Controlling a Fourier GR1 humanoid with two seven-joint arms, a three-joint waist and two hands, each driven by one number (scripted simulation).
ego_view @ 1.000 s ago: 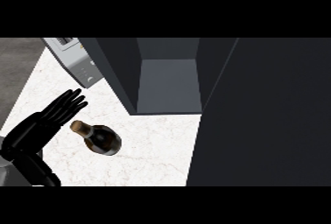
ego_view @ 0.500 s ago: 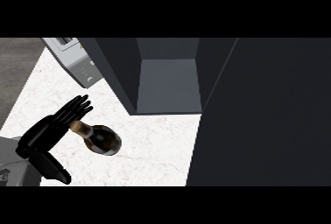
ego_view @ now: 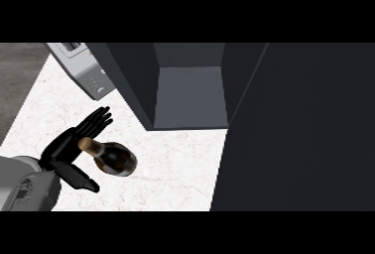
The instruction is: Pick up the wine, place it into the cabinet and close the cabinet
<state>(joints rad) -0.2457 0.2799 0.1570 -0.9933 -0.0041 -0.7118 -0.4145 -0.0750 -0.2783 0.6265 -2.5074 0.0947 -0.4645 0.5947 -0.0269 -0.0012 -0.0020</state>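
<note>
The grey left forearm comes in from the near left corner, and its black left hand point(ego_view: 70, 144) sits just left of the dark glass wine bottle with a tan cork top point(ego_view: 110, 157). The fingers point(ego_view: 95, 120) stretch straight toward the far side, the thumb point(ego_view: 79, 178) juts out near the bottle's base, and the hand is spread wide (palm facing the bottle, nothing held). The bottle stands on the white marbled counter point(ego_view: 176, 168), near and left of the open dark grey cabinet point(ego_view: 189, 94). A silver toaster point(ego_view: 84, 69) sits at the far left.
</note>
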